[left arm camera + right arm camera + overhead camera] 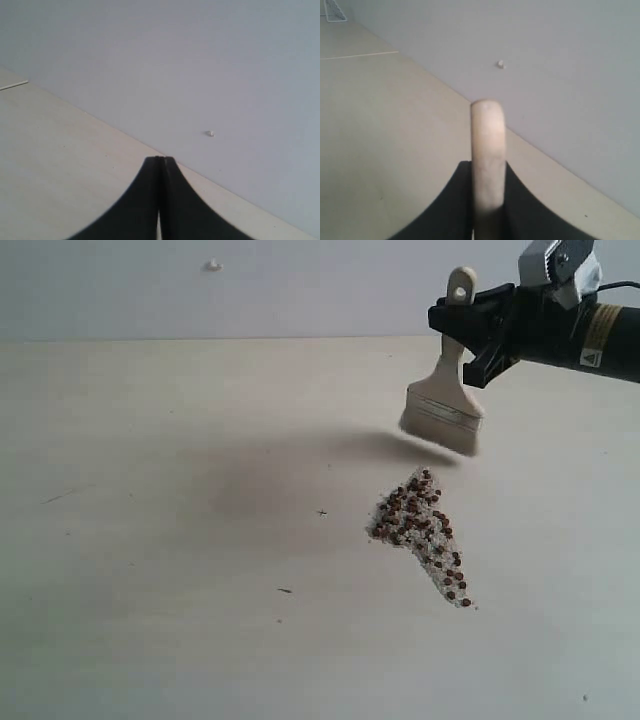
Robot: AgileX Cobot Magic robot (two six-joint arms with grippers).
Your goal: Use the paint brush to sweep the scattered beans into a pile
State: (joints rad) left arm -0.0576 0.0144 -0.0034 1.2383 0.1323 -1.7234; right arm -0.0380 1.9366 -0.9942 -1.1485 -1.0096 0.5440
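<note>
The right gripper (472, 332) is pinching the paint brush (442, 406), bristles apparently hovering; it should be pressing them flat, then dragging the beans (415, 520) below inward

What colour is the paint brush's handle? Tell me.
Pale cream handle; best in the right wrist view.

Paint brush (443, 412): bristles blurred; mid-handle hidden inside right gripper (465, 335); the right wrist view shows the handle end only.
Right arm (600, 340): cut off by the picture's edge.
Left gripper (160, 167): fingertips only, the rest cut off.
Beans (420, 525): dark reddish-brown, among pale crumbs too fine to tell apart.
Wall speck (212, 265): too small to identify.
</note>
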